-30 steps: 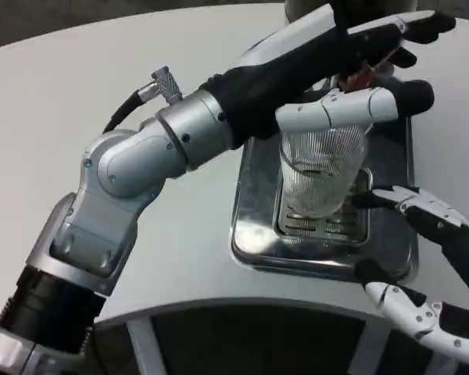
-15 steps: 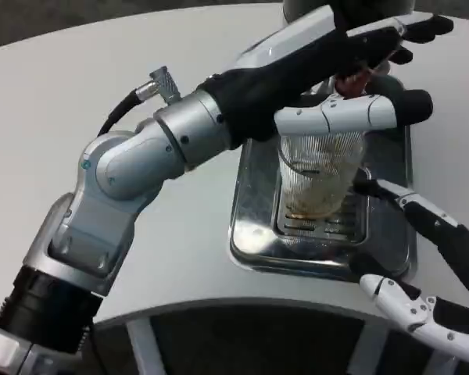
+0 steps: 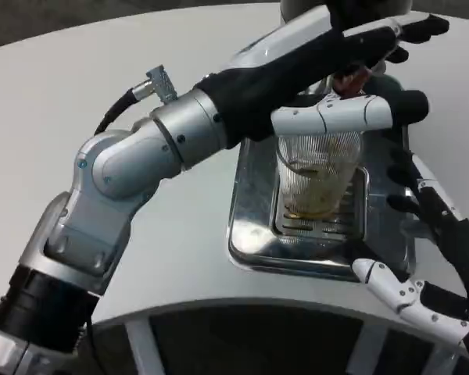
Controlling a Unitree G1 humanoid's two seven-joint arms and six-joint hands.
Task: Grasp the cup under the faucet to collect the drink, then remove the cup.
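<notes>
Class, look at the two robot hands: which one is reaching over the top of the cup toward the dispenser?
The left robot hand, stretched above the ribbed clear cup. The right robot hand moves beside the metal drip tray, fingers spread.

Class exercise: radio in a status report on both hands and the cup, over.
Left hand up at the faucet, over the cup. Right hand open beside the cup, not touching. Cup upright on the drip tray, some drink inside. Nothing in the way.
</notes>
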